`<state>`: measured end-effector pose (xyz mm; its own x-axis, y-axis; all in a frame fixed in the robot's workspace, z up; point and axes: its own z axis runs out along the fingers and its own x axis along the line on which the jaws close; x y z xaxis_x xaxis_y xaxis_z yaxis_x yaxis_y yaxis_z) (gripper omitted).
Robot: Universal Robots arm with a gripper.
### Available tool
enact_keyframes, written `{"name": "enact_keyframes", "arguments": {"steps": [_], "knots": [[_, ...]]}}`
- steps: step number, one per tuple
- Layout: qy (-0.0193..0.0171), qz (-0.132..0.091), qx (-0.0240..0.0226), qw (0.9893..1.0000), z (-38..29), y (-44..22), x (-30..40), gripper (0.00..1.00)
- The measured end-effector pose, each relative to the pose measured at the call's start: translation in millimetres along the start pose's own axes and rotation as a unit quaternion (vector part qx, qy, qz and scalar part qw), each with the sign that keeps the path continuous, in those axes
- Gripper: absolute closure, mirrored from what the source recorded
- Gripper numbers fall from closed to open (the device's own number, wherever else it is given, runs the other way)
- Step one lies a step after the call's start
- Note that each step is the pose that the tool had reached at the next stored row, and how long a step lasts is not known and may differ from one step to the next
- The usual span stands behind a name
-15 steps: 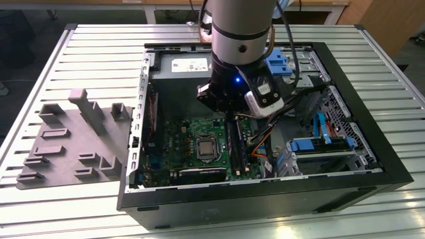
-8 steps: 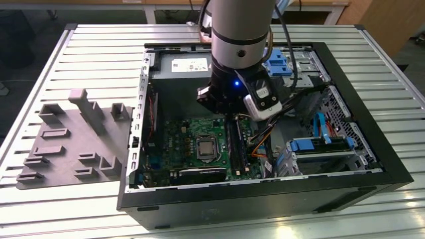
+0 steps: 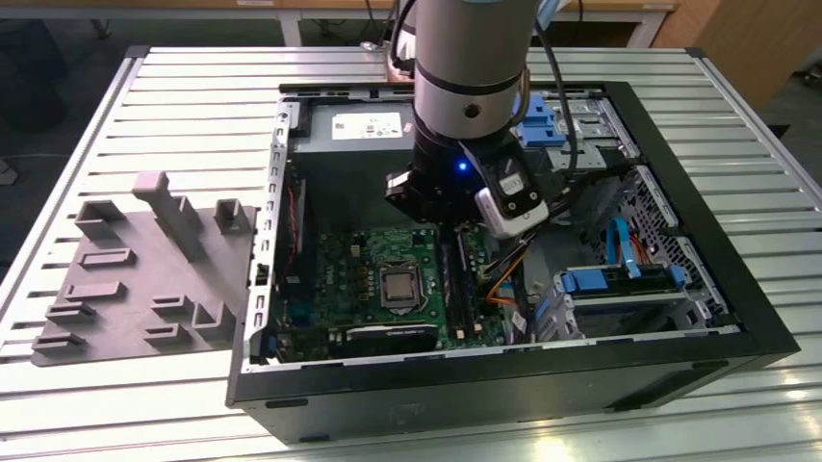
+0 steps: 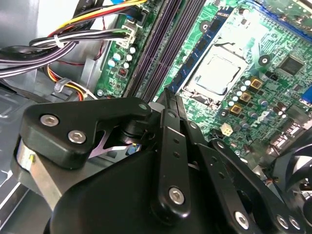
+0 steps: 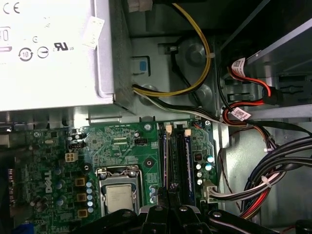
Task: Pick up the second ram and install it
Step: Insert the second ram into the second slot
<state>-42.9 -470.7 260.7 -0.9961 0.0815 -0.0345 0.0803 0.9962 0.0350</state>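
Arm w/ jaws (image 3: 452,223) lowered into open PC case (image 3: 719,318) on slatted surface (image 3: 154,87), positioned over black memory slots (image 3: 455,279) just beside CPU socket (image 3: 399,287) on green motherboard (image 3: 346,279). Jaws (image 4: 168,100) in second wrist view drawn close together, tips narrowed right above the slots (image 4: 161,44); whether they grip anything: cannot tell. Second ram (image 5: 164,161) in first wrist view seated upright, edge-on, in slot nearest CPU socket (image 5: 119,195), directly ahead of jaw tips (image 5: 168,202) (a 2nd stick w/ blue label sits in neighbouring slot). Power supply (image 5: 53,53) at far end of board, yellow/black cable bundle (image 5: 195,68) running from it. Gray moulded fixture (image 3: 141,269) w/ upright posts on surface at exterior view's left, well apart from case. Blue drive brackets (image 3: 617,279) at exterior view's right inside case.
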Motion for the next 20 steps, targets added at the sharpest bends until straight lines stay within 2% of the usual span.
{"name": "enact_keyframes", "arguments": {"steps": [7,20], "knots": [[0.0006,-0.018,-0.0003,0.9998,2.8,0.0,-1.9,0.89],[0.0007,-0.021,-0.0004,0.9998,4.4,-5.8,-2.6,0.89]]}}
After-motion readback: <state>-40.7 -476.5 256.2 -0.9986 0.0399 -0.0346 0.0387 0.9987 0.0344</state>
